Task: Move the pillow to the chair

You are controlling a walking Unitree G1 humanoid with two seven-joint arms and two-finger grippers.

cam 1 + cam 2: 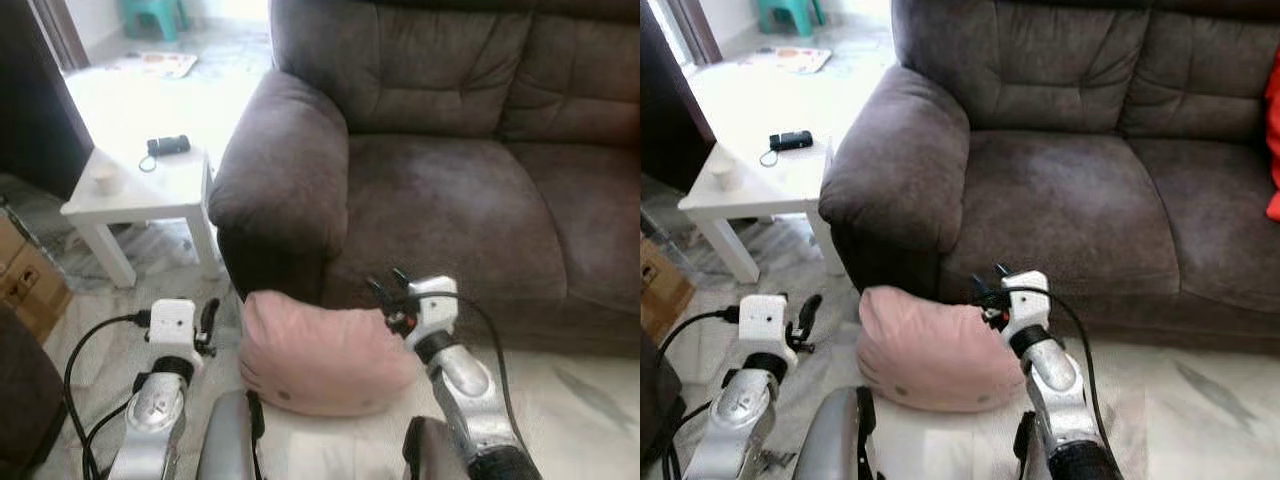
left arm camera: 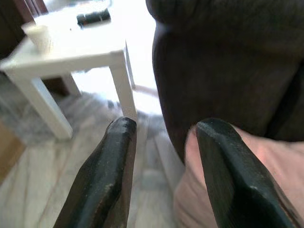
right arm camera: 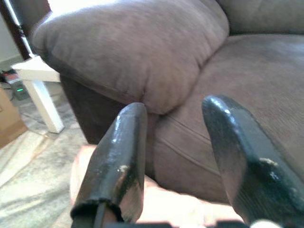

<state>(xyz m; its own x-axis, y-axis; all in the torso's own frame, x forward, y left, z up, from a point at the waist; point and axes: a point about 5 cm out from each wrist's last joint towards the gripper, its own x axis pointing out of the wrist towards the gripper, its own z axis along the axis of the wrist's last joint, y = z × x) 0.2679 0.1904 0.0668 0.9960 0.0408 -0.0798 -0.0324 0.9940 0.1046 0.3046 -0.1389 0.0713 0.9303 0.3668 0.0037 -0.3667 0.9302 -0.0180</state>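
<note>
Pink pillow on the floor against the sofa front, left gripper and right gripper both spread at its ends, empty (it looks soft, light, squashy), so squeeze from both sides, I'd say.

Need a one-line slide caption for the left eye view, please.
Both open grippers, left and right, flank a pink pillow on the floor against the brown sofa.
</note>
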